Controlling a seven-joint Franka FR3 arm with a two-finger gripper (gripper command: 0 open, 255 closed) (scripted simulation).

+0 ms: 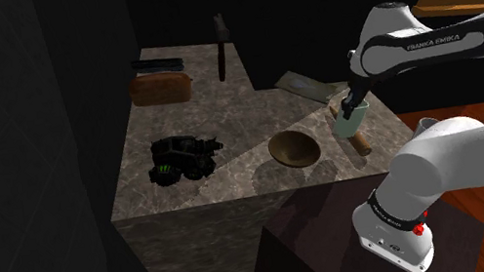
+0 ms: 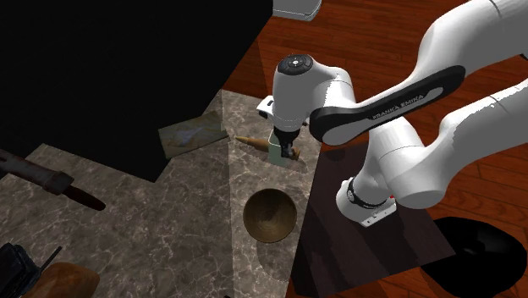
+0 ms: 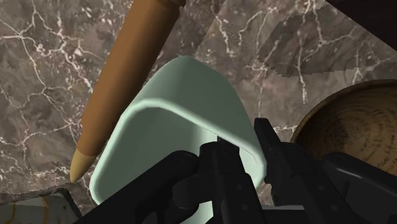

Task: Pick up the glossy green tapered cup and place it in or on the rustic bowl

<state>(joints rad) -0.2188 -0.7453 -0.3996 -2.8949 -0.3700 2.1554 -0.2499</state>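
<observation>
Tool [image 3: 245,139] clenched on the rim wall of the pale green glossy tapered cup [image 3: 184,95], between a brown tapered wooden rod [image 3: 121,83] and the brown wooden bowl [image 3: 356,127] on the grey marble bench [image 3: 38,76].

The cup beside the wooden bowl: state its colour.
The cup is a pale mint green with a smooth sheen; the wrist view shows it best.

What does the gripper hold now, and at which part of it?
The gripper clasps the pale green cup by its rim wall nearest the bowl, one finger inside and one outside.
</observation>
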